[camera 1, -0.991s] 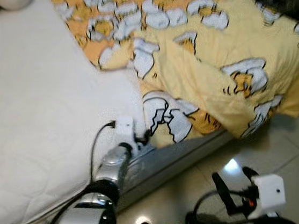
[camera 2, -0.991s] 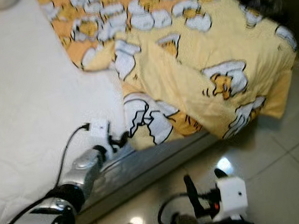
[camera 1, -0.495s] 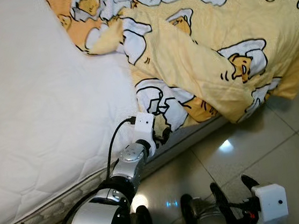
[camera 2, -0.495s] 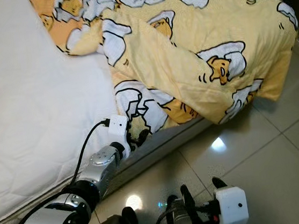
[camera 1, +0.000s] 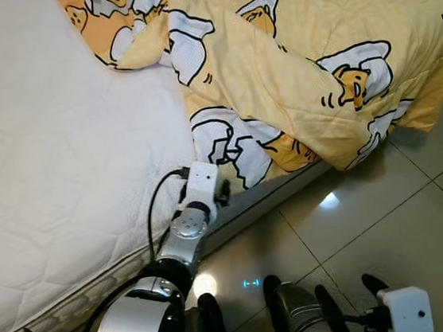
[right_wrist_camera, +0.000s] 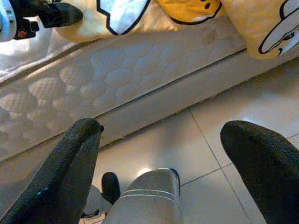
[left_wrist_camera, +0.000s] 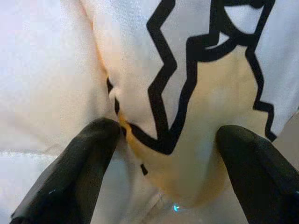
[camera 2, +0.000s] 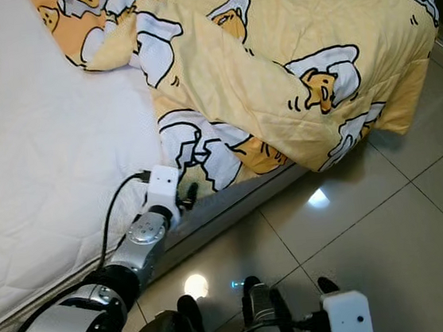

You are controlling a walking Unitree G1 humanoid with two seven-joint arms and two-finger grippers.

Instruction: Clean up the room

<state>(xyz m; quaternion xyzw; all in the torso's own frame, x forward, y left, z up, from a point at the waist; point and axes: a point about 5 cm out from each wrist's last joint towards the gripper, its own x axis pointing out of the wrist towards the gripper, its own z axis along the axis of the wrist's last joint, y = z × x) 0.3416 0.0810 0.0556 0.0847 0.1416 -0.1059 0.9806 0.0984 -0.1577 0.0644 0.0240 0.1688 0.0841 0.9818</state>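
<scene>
A yellow quilt (camera 1: 306,68) printed with white-and-black cartoon figures lies rumpled over the right part of the bed and hangs over its side. My left gripper (camera 1: 223,191) is at the quilt's lower edge by the mattress side. In the left wrist view its black fingers (left_wrist_camera: 84,158) stand apart with the quilt's edge (left_wrist_camera: 187,116) between them. My right gripper (right_wrist_camera: 163,154) hangs low over the floor, open and holding nothing; its white wrist block (camera 1: 406,313) sits at the lower right.
The bare white mattress (camera 1: 52,153) covers the left side. Its quilted side panel (right_wrist_camera: 117,70) drops to a glossy tiled floor (camera 1: 388,219). My own legs and feet (camera 1: 286,311) stand close to the bed.
The camera has tilted down and shifted, showing more floor. My left gripper stays at the quilt's lower edge. The right arm has sunk lower in the picture.
</scene>
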